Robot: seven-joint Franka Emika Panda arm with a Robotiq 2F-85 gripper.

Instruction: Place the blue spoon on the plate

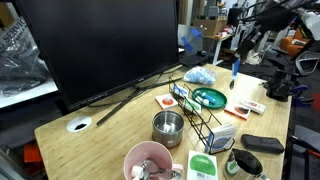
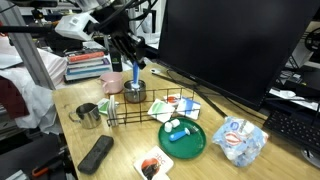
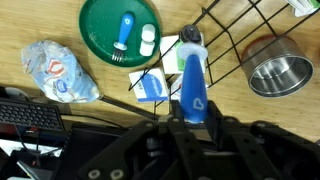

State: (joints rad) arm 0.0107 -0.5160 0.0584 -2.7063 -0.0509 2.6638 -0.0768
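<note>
1. Grip first: the gripper is clenched on the blue spoon, pinching one end so that the rest juts out beyond it. The contact itself is hidden, but nothing in the wrist view suggests a loose hold.
2. Position: the blue spoon is in the air and not over the plate. In the wrist view it lies across the wire rack, with the plate off to one side and the steel cup to the other. In an exterior view the blue spoon appears to hang above the steel cup from that angle.
3. The step in hand, as I judge it, is the carry across to the plate. Travel at this height until the free end is past the rack's wires, because dropping early risks snagging them.
4. The plate bears a small blue item and two white ones. Aim for bare green beside them, so the spoon lands flat rather than propped.
5. Lower until the free end is just above the plate, then release. Dropped from height, a light plastic spoon would likely bounce or slide over the shallow rim.
6. Beware of overshoot — the crumpled packet lies just beyond the plate.
</note>
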